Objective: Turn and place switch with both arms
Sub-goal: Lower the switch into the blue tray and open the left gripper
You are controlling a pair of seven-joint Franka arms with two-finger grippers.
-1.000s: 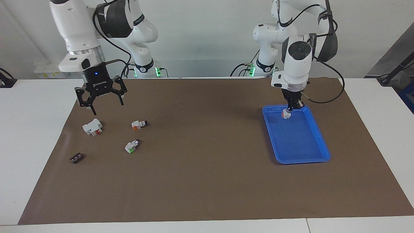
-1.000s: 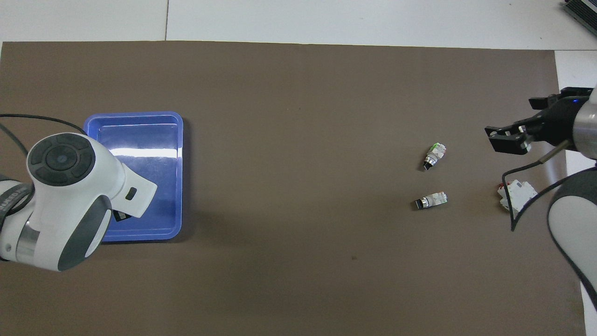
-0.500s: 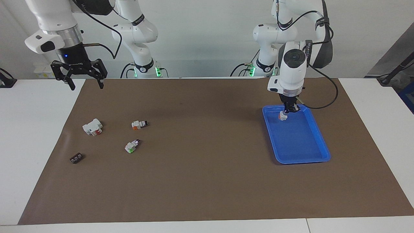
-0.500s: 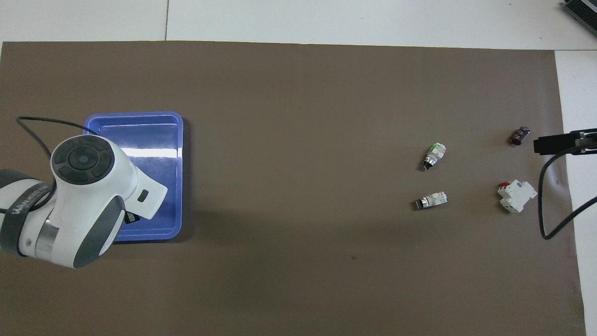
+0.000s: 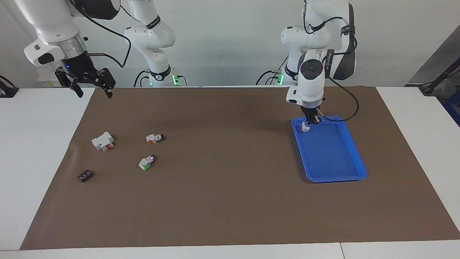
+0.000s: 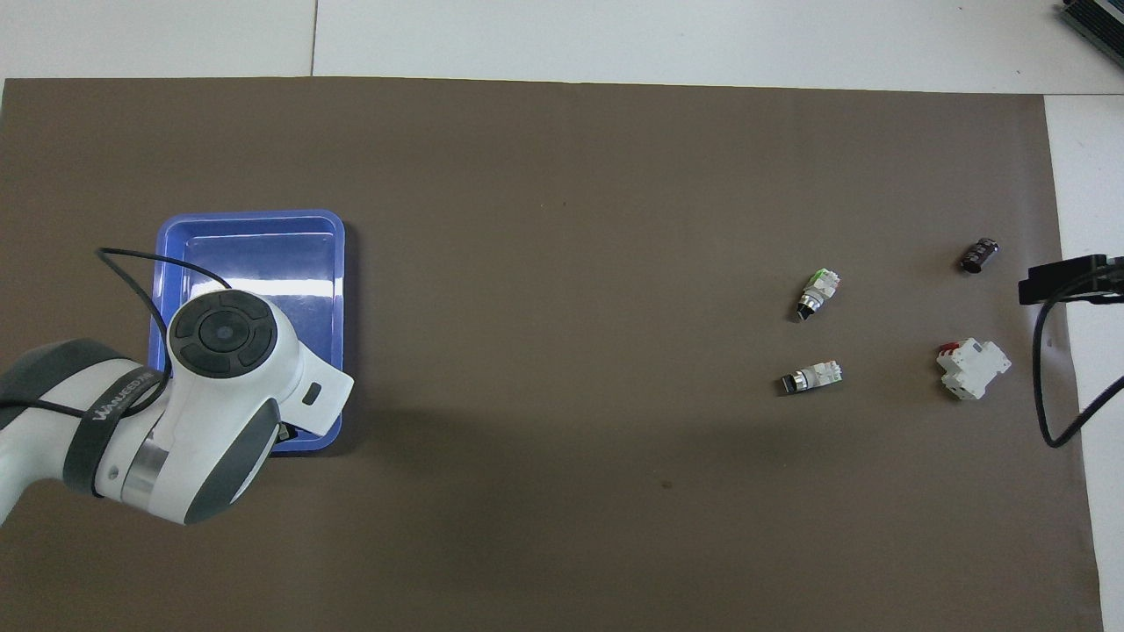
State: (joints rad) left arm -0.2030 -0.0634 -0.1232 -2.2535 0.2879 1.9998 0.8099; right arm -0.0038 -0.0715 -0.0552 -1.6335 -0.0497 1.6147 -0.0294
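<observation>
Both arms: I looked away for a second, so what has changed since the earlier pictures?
The left gripper, shut on the switch, carried it over the blue tray toward the corner nearest the robots. The right gripper rose from over the white block with red marks and withdrew to the mat's edge, open. The block, the orange-block switch on the mat, the green-block switch and the small dark part stayed put.

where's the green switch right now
The green switch lies on the brown mat toward the right arm's end, just farther from the robots than the orange switch.
</observation>
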